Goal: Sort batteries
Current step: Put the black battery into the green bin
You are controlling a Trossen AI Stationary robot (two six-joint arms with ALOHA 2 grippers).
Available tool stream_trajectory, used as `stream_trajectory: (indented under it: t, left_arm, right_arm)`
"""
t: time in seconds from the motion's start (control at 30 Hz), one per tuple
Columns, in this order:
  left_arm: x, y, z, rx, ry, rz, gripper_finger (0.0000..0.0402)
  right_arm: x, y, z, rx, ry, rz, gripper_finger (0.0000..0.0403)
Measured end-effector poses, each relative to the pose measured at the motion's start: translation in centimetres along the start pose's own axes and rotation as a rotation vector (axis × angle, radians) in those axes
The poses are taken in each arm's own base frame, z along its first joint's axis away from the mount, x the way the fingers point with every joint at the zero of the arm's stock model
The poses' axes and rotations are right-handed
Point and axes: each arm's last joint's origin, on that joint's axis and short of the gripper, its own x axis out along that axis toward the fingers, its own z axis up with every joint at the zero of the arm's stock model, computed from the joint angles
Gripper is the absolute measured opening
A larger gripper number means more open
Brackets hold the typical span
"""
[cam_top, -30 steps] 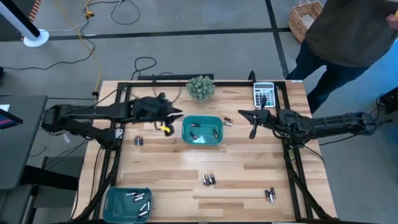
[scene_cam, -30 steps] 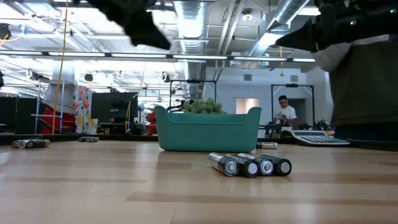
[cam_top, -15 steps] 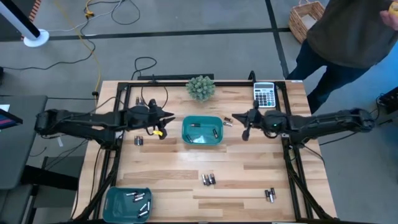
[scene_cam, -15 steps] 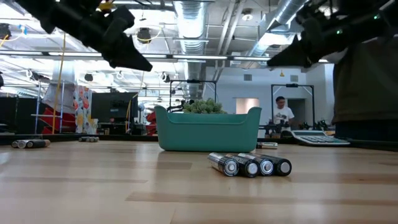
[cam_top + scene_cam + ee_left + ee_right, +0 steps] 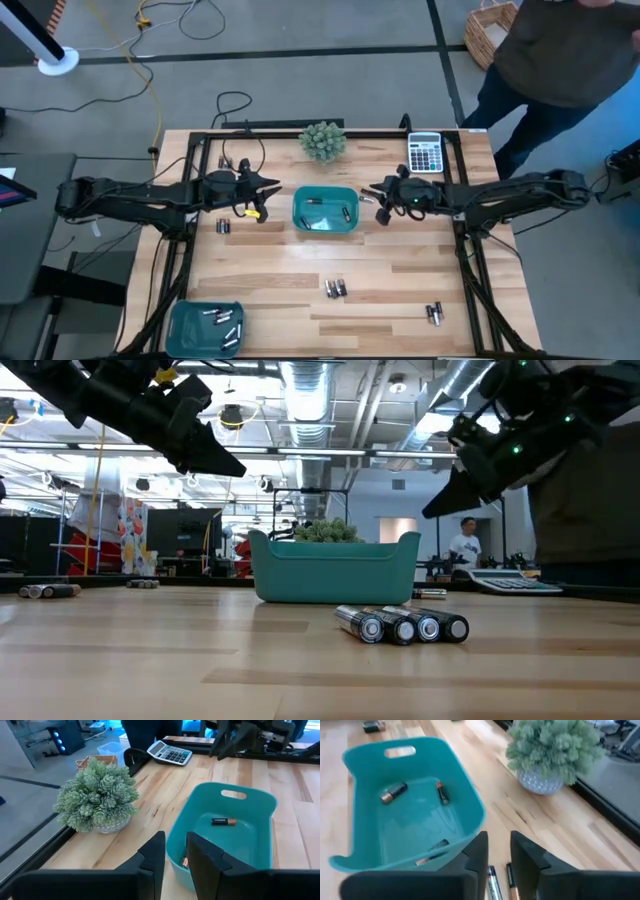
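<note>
On the wooden plank counter, the smooth teal tray holds several cylindrical batteries. Left gripper hovers just beside the tray's one end, narrow gap between jaws, nothing held. Right gripper hovers beside the opposite end above two loose cells, jaws slightly parted.

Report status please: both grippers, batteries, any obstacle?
Left gripper and right gripper flank the middle tray, both empty. Batteries loose on table. Nothing in the way.
</note>
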Motion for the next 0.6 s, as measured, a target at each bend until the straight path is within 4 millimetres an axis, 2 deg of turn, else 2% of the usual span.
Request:
stream_trajectory:
  t: [0.27, 0.6]
  left_arm:
    - [0.1, 0.5, 0.0, -0.009, 0.000, -0.024, 0.0072]
    - [0.3, 1.2, -1.5, -0.031, -0.029, -0.005, 0.0072]
  right_arm:
    - [1.1, -1.9, -1.3, 0.041, 0.150, -0.003, 0.0129]
    - [3.2, -2.2, -2.7, 0.004, 0.232, -0.012, 0.0130]
